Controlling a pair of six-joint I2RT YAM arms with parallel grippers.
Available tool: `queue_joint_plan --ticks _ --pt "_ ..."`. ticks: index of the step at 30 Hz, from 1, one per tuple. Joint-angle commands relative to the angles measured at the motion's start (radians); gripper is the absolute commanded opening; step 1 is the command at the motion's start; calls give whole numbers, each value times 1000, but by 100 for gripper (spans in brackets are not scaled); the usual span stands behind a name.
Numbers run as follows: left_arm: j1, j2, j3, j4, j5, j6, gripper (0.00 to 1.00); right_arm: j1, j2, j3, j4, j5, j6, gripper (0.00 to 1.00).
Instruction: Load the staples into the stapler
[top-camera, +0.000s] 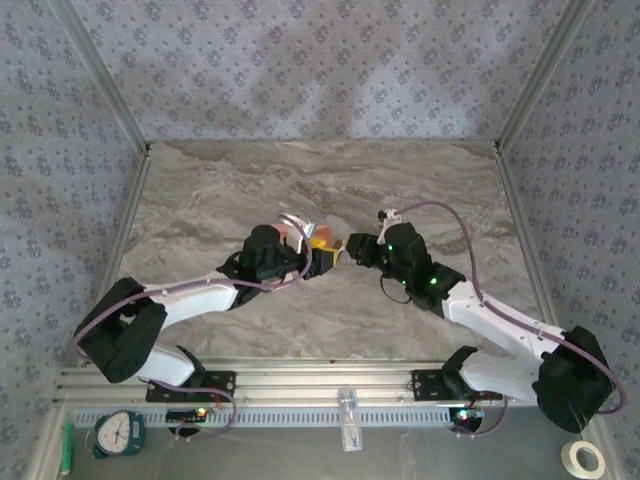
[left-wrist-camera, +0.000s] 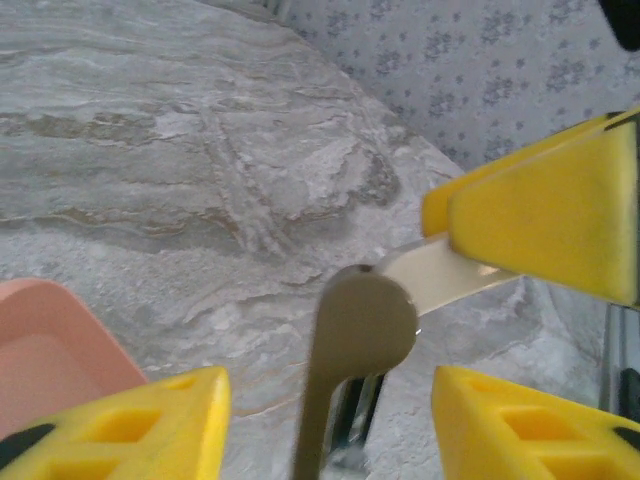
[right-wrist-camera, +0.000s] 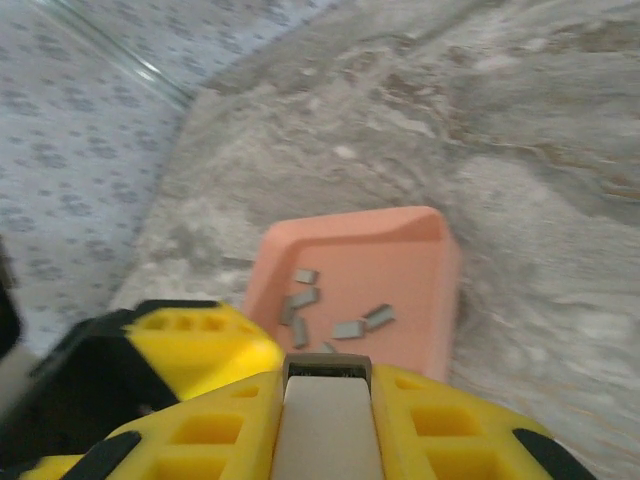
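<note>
Seen from above, two robot arms reach in from the near edge of a grey marble-patterned desk (top-camera: 300, 180) and meet tip to tip near its middle. The left pincer (top-camera: 318, 256) and the right pincer (top-camera: 348, 248), both with yellow fingers, are almost touching. Patterned blue-grey walls enclose the desk on three sides.

The stapler (right-wrist-camera: 325, 420) is held up between the two pincers, above the desk. In the right wrist view, the right pincer is closed on a pale, flat part of the stapler, with a yellow finger pressed against each side.

In the left wrist view, the same pale strip runs out from under a yellow finger of the right pincer at upper right. It joins a grey-brown arm with a rounded end, which stands between the left pincer's fingers. Those fingers are apart, with a gap on either side of the grey arm. I cannot tell whether they grip the stapler lower down.

The staples (right-wrist-camera: 340, 322), about six short grey strips, lie scattered inside a salmon-pink tray (right-wrist-camera: 400, 240). The tray rests on the desk just beyond and below the right pincer.
</note>
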Motion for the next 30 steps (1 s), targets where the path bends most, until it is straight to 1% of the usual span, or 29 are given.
queue_joint_plan --ticks 1,2,4,7,10,14,18,21,26,30 --pt "2 -65 30 -93 -90 9 64 -52 10 141 -335 46 -106 22" --pt "5 -75 30 -125 -108 10 65 -70 31 173 -402 41 -109 22" --pt "17 -102 24 -185 -130 9 67 -111 93 241 -515 11 -189 22" --pt "37 -142 3 -244 -159 -7 68 -143 196 325 -622 -28 -245 21" --pt "70 -182 -18 -314 -202 -51 69 -148 321 425 -750 -17 -294 21" --pt "108 -235 -41 -408 -239 -85 69 -162 477 552 -854 -34 -339 19" --pt "126 -280 -75 -456 -245 -84 69 -179 601 630 -906 -29 -358 21" --pt "134 -303 -95 -484 -247 -88 70 -193 664 668 -925 -20 -362 22" --pt "144 -313 -121 -506 -255 -97 70 -228 742 717 -927 -25 -365 23" --pt "147 -311 -127 -536 -269 -102 70 -247 792 739 -919 -39 -370 26"
